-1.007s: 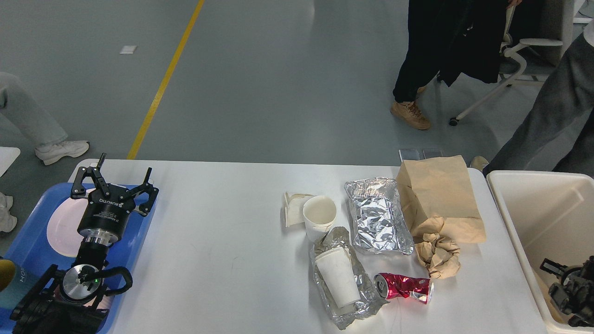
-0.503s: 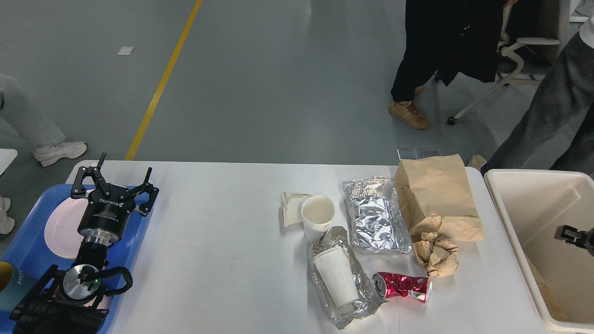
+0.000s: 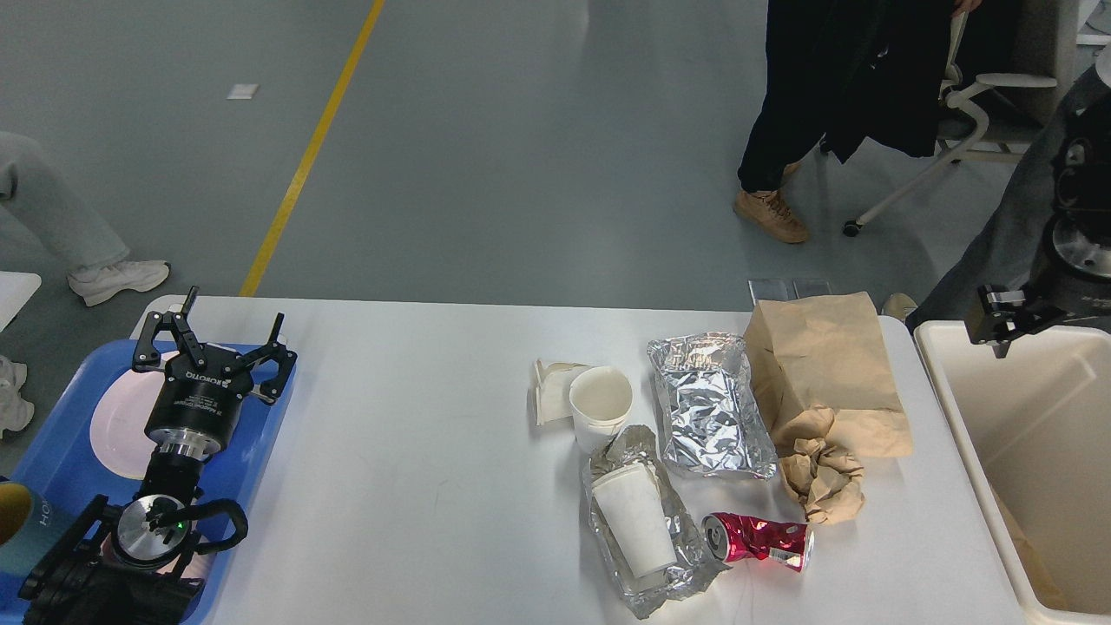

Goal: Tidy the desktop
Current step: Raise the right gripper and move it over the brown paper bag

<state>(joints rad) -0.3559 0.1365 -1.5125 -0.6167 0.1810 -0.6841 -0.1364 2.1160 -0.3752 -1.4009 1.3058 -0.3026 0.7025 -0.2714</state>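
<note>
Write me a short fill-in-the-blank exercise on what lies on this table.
1. The crushed can on the desktop is ____ in colour.
2. The left gripper hovers over the ____ tray.
3. The upright paper cup stands to the ____ of the brown paper bag.

Missing words: red; blue; left

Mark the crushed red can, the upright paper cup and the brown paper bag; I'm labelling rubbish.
crushed red can (image 3: pixel 759 540), head view, dented middle.
upright paper cup (image 3: pixel 599 401), head view, inside of mouth.
brown paper bag (image 3: pixel 820 360), head view, flat face.
</note>
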